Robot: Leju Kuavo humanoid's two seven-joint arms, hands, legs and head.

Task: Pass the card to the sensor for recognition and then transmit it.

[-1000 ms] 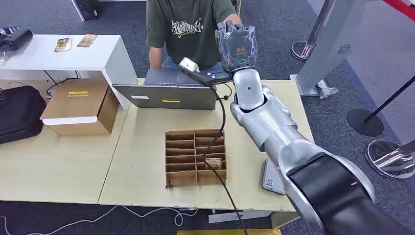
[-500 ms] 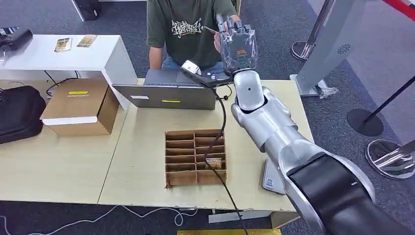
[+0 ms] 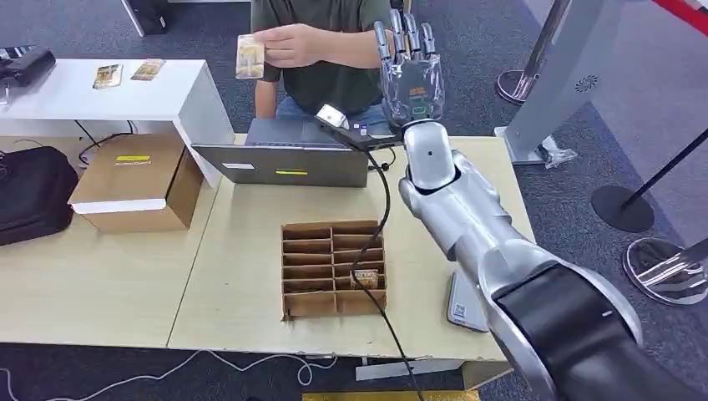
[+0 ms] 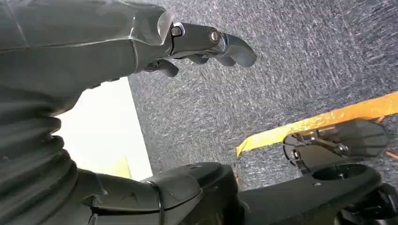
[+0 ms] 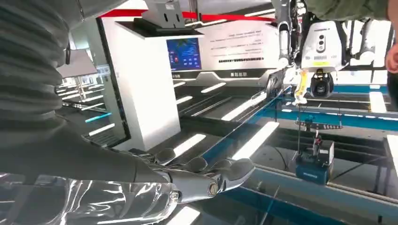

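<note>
- right hand [image 3: 409, 71] raised past laptop [image 3: 281, 164], fingers [image 3: 407, 35] straight, spread, empty
- person's hand [image 3: 294, 43] holds card [image 3: 250, 56] over bench [image 3: 242, 251]
- left hand [image 4: 197, 44] fingers extended, empty

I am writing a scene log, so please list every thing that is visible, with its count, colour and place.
card: one, pale, in the person's hand
two cards: yellowish, on white desk
laptop: one, grey, far table edge
sensor: one, black with white head, beside laptop
divider box: one, brown, table middle, holds a card
carton: one, brown, left
bag: one, black, far left
left hand: dark, over carpet
right hand: raised, fingers spread, holds nothing
</note>
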